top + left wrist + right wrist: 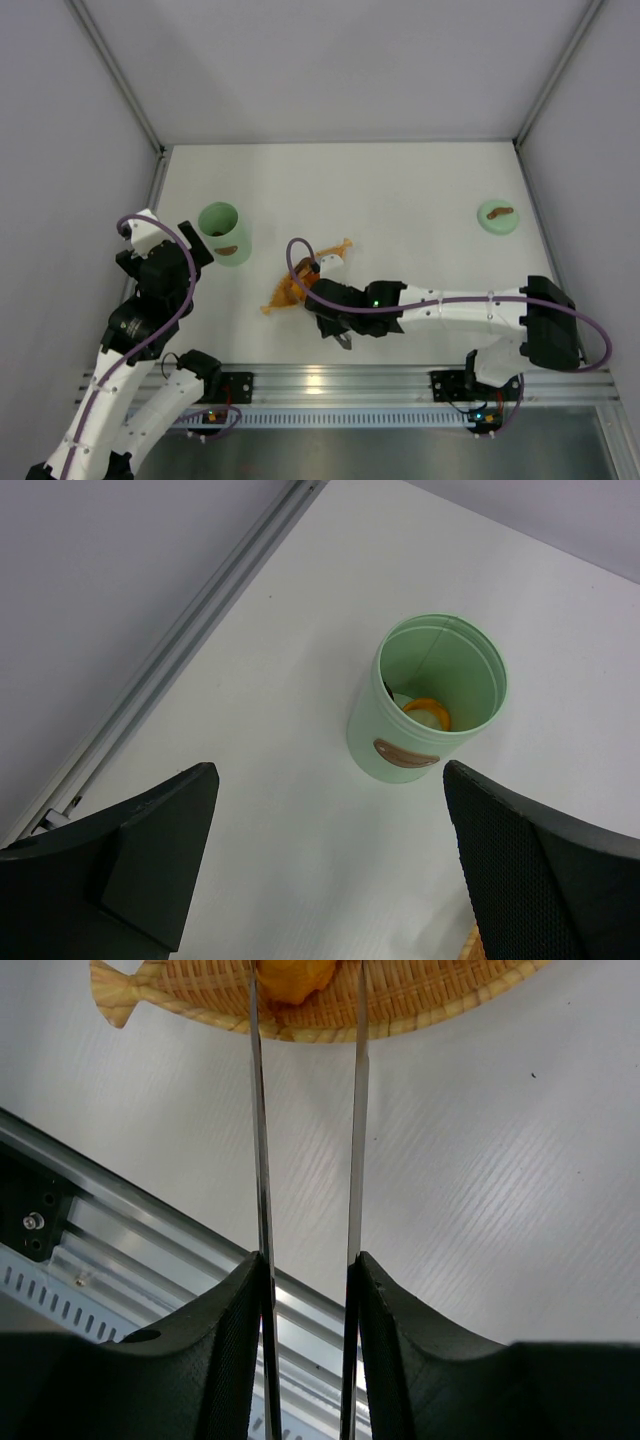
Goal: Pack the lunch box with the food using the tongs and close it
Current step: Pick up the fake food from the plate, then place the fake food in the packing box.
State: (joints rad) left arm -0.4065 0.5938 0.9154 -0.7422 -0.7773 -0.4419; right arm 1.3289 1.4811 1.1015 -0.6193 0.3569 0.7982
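The mint-green lunch box stands open at the left; the left wrist view shows an orange and a white piece of food inside the lunch box. Its lid lies at the far right. My left gripper is open and empty just short of the tub, to its left in the top view. My right gripper is shut on the tongs. The tongs' two arms reach into the orange tray on either side of an orange food piece.
The orange leaf-shaped tray lies at the table's near middle, under my right gripper. The aluminium rail runs along the near edge just in front of it. Grey walls close in the table on three sides.
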